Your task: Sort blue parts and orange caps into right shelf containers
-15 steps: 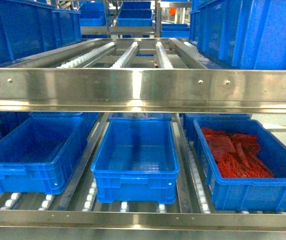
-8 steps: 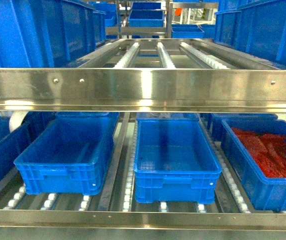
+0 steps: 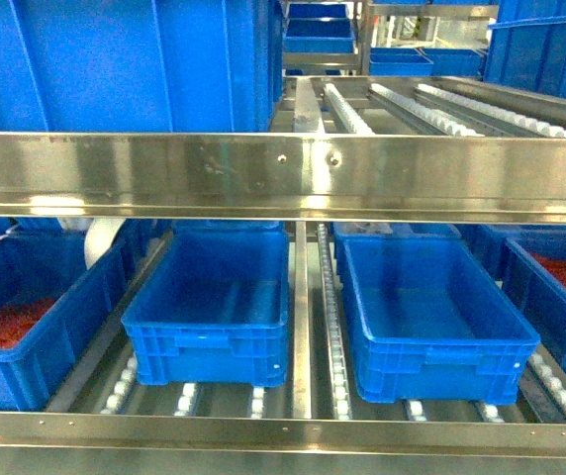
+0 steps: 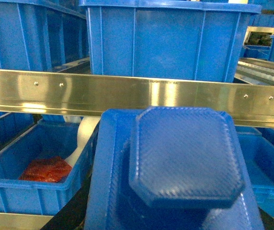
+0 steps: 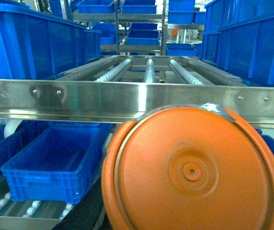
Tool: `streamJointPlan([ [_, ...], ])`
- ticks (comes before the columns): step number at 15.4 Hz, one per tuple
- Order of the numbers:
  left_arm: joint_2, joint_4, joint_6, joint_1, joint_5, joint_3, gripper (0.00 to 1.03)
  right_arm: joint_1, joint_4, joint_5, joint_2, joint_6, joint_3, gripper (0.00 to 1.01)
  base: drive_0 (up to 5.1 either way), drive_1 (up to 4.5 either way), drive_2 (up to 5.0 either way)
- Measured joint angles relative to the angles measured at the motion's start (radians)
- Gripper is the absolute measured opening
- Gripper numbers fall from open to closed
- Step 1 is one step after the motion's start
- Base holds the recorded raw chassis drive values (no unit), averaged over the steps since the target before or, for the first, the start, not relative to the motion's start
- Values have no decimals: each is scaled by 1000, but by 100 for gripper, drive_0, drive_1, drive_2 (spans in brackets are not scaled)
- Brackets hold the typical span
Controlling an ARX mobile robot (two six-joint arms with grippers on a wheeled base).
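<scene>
A blue part [image 4: 185, 158] fills the lower middle of the left wrist view, close to the camera, octagonal knob toward me; the left gripper holds it, fingers hidden behind it. An orange cap [image 5: 194, 172] fills the lower right wrist view, flat round top toward me, held by the right gripper, whose fingers are hidden. Both hang in front of the steel shelf rail [image 3: 283, 178]. On the lower roller level stand two empty blue containers [image 3: 209, 297] [image 3: 426, 307]. Neither gripper shows in the head view.
A bin with red contents [image 3: 6, 371] stands at lower left, another red-filled bin [image 3: 545, 307] at lower right. A large blue bin [image 3: 125, 59] sits on the upper level's left, beside bare roller tracks [image 3: 352, 114]. A low front rail [image 3: 283, 430] crosses the bottom.
The head view has swung left: the bins slid rightward in frame, the right red-filled bin is nearly out, and a left bin with red contents has appeared.
</scene>
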Motion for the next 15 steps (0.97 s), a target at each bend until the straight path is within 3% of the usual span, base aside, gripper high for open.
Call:
streamJointPlan([
  [15,0,7,0,0,6,0,42,0,-2,5,0,0,0,44,0,0,0],
])
